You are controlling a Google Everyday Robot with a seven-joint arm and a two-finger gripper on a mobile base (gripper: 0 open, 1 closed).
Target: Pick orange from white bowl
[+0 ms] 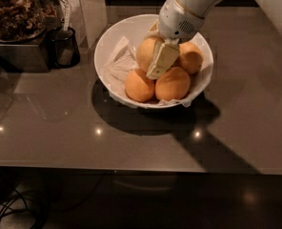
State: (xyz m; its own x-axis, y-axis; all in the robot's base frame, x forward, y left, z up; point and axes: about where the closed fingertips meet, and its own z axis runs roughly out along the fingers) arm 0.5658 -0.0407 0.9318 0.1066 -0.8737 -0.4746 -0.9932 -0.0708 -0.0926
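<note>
The white bowl (107, 46) stands on the dark table, lined with crumpled white paper. The orange (146, 54), pale and the largest fruit, lies at the bowl's middle back. Three smaller, deeper-orange fruits lie around it: front left (139, 86), front middle (173, 84) and right (192, 57). My gripper (161, 63) reaches down into the bowl from the upper right. It lies against the orange's right side, above the front middle fruit, and covers part of the orange.
A dark tray of brown dried material (15, 13) stands at the back left. A small black cup with a utensil (65, 46) stands between it and the bowl. The table's front edge (131, 168) runs across the lower part, with cables (17, 209) below at left.
</note>
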